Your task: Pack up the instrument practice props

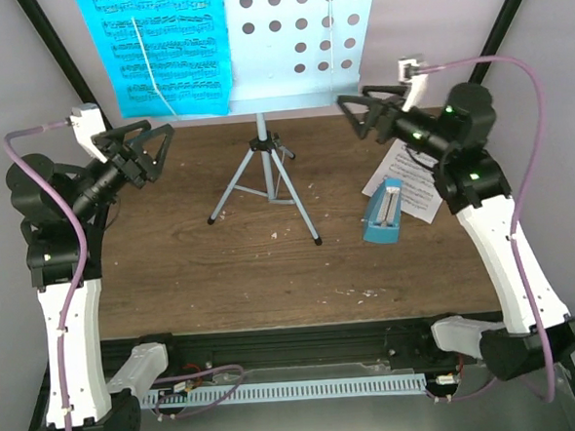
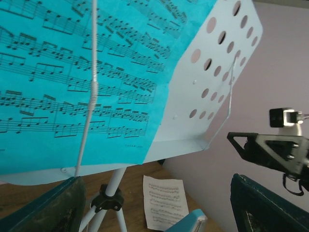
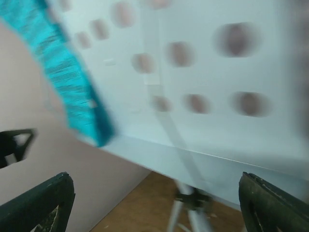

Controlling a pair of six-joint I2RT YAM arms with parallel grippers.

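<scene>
**Both grippers spread before the loaded music stand**

Top view. The music stand (image 1: pixel 263 61) occupies the upper centre of the frame, its pale blue perforated desk carried on thin tripod legs (image 1: pixel 262 173) that rest on the brown wooden surface (image 1: pixel 222 268). A cyan music sheet (image 1: pixel 160 47) covers the left half of the desk and sits on the lower ledge; the right half is bare. A white music sheet (image 1: pixel 413 193) lies flat on the surface at centre right, partly under the right arm. The teal metronome (image 1: pixel 383 213) stands at the sheet's lower left edge, right of the tripod.

The left gripper (image 1: pixel 165 153), at centre left, points towards the lower corner of the cyan sheet. Its fingers are spread, hold nothing, and are clear of the stand. The right gripper (image 1: pixel 350 117), at upper right, faces the lower right corner of the desk, also spread and holding nothing.

The left wrist view shows the printed notation on the cyan sheet and a thin wire retainer lying over it. The right wrist view is blurred, but the perforated desk and the sheet's edge can be made out.
</scene>
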